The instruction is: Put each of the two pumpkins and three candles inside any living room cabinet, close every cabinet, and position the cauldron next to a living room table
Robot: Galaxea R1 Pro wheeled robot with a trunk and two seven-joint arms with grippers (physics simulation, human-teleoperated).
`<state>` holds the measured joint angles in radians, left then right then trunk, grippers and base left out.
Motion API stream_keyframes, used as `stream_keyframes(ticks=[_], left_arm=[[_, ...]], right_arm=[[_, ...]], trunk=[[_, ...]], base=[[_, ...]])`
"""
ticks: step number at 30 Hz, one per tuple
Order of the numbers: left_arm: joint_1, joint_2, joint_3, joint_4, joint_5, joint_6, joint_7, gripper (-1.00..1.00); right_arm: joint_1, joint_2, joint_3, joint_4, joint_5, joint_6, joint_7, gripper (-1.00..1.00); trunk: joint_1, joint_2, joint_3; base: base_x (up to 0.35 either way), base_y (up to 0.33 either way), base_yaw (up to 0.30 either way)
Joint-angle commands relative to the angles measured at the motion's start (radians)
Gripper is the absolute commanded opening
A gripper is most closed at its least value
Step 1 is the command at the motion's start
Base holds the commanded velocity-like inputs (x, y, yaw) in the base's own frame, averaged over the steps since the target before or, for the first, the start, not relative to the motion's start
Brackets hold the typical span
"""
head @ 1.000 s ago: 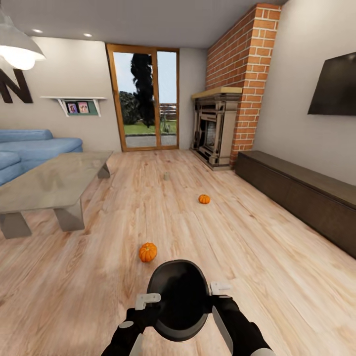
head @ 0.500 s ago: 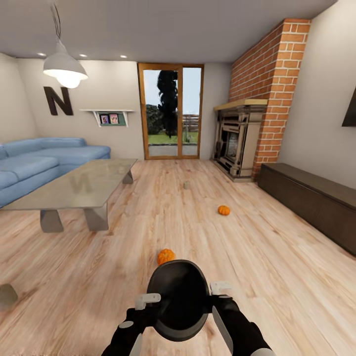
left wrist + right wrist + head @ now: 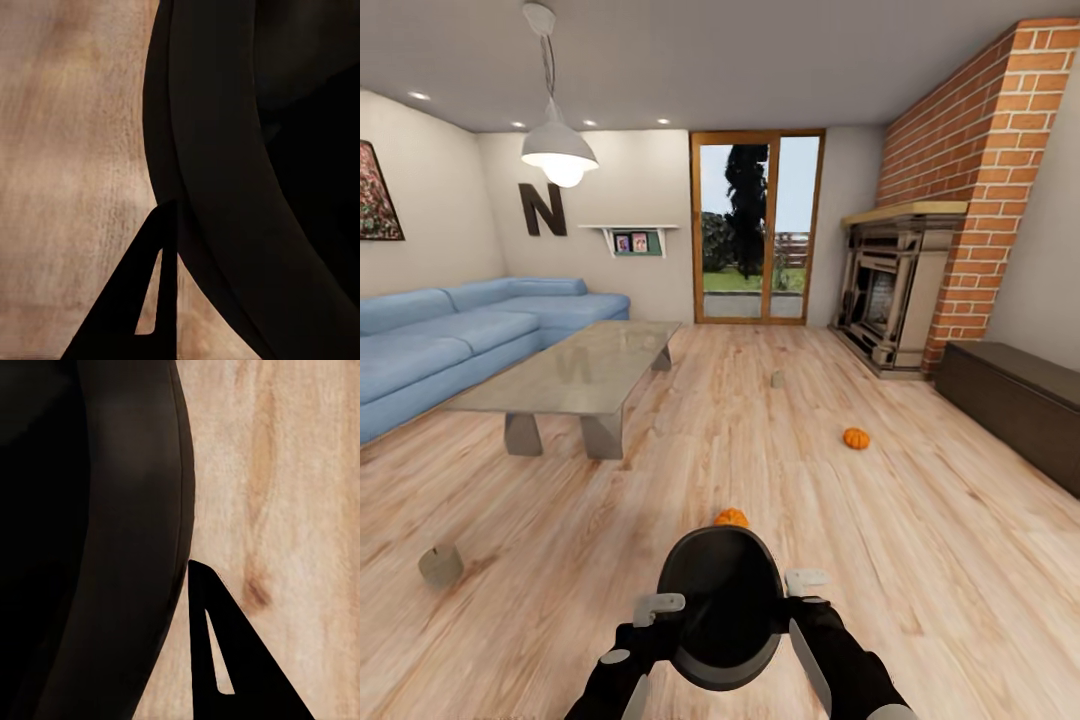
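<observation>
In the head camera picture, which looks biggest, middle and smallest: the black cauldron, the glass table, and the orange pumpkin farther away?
As they look in the head view:
1. Glass table, widest in the picture.
2. Black cauldron, though it is closest to the camera, so it looks bigger than it would from farther off.
3. Far pumpkin, tiny.

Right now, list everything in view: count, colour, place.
pumpkins: 2, orange, on the floor; one just past the cauldron, one further off to the right
candles: 2, beige, on the floor; one at left, one far centre
cauldron: 1, black, held between both arms
cabinet: 1, dark brown, right wall
coffee table: 1, glass top, left of centre
sofa: 1, blue, left
fireplace: 1, by brick chimney
pendant lamp: 1, white, ceiling
left pincer: against the cauldron's side
right pincer: against the cauldron's other side
</observation>
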<state>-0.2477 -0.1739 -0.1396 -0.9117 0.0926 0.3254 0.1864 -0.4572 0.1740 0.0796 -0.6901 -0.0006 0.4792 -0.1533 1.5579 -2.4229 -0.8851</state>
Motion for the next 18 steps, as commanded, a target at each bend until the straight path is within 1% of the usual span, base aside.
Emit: stream_keyframes(ticks=[1, 18], left_arm=[[-0.001, -0.001, 0.000, -0.001, 0.045, -0.002, -0.058, -1.00], [-0.001, -0.001, 0.000, -0.001, 0.045, -0.002, -0.058, -1.00]], right_arm=[[0.000, 0.000, 0.000, -0.002, -0.010, -0.002, 0.005, -1.00], [0.000, 0.000, 0.000, -0.002, -0.010, -0.002, 0.004, -1.00]], trunk=[[-0.004, 0.007, 0.003], [-0.069, 0.126, 0.057]], base=[[0.000, 0.000, 0.291], [0.000, 0.000, 0.290]])
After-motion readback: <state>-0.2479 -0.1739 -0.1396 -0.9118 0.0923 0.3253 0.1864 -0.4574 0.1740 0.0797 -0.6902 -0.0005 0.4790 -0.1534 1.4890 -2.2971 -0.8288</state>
